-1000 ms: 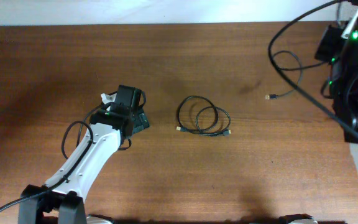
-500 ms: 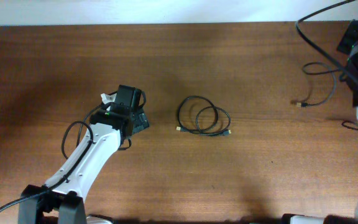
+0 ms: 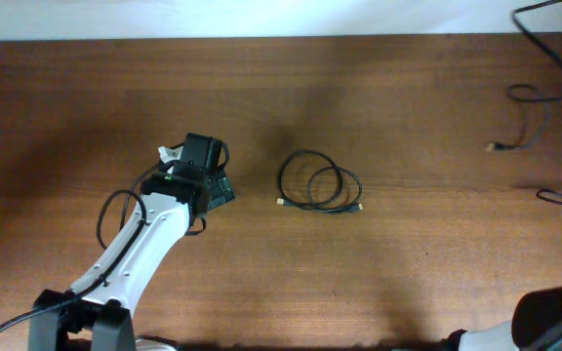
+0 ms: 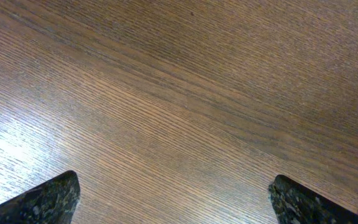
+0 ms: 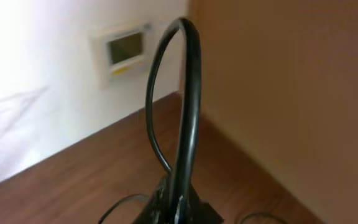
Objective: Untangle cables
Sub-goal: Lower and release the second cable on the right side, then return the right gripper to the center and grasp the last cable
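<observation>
One black cable (image 3: 318, 183) lies coiled in two loose loops at the table's middle, with plug ends at its left and lower right. My left gripper (image 3: 220, 188) is open and empty, left of that coil; its wrist view shows only bare wood between the fingertips (image 4: 176, 202). My right gripper (image 5: 178, 205) is shut on a second black cable (image 5: 188, 93), which arches up in front of the camera. In the overhead view this cable (image 3: 525, 117) hangs at the far right edge with its plug end (image 3: 494, 147) free. The right gripper itself is outside the overhead frame.
The wooden table (image 3: 408, 253) fills the overhead view. A thin black loop (image 3: 560, 197) lies at the right edge. The right arm's base (image 3: 554, 317) is at the lower right corner. A white wall panel (image 5: 126, 48) shows in the right wrist view.
My right arm has moved right and partly out of the overhead frame, carrying its cable; the plug end has shifted right. The coil and left arm have not moved.
</observation>
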Controlling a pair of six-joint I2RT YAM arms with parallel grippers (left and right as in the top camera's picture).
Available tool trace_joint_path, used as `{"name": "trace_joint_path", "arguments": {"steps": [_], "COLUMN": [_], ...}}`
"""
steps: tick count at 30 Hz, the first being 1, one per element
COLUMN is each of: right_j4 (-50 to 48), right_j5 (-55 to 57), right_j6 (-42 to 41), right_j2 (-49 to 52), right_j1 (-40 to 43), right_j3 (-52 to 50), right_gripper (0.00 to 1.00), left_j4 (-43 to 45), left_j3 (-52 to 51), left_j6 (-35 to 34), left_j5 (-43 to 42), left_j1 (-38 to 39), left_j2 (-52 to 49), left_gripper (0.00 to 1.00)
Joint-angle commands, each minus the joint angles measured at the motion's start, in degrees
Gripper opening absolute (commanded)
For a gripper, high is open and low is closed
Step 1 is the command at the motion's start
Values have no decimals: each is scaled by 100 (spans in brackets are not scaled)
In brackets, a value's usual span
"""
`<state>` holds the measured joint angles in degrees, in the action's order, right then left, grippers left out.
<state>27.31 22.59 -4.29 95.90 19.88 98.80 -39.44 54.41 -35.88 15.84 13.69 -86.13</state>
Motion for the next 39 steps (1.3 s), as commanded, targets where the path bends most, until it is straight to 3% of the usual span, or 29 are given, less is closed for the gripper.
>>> {"name": "trace_joint_path", "arguments": {"steps": [1,11,13,14,15,23,32,39], "right_j4": [-240,-103,-2,63,109,640,1294,2321], "right_j5": [-7,9,9,9,9,-44,-1058,-3475], "right_j6": [4,0,2,2,2,2,4,9], "right_j2": [304,933,1001,1038,1060,1062,1062,1060], "right_j1": [267,426,426,426,426,424,424,413], "right_j3": [85,83,83,81,74,74,74,74], "right_gripper": [4,4,22,40,48,80,100,99], "left_j4": [9,9,9,9,9,9,9,9], "left_j3": [-46,-46,-46,-46,-46,-46,-46,-46], "left_j6": [-55,-55,-55,-55,-55,-55,-55,-55], "left_j5": [-2,-2,-2,-2,-2,-2,-2,-2], "left_j1": [-11,-11,-11,-11,-11,-9,-11,-11], "left_j2": [7,7,7,7,7,7,7,7], "left_gripper": [99,99,99,99,99,99,99,99]}}
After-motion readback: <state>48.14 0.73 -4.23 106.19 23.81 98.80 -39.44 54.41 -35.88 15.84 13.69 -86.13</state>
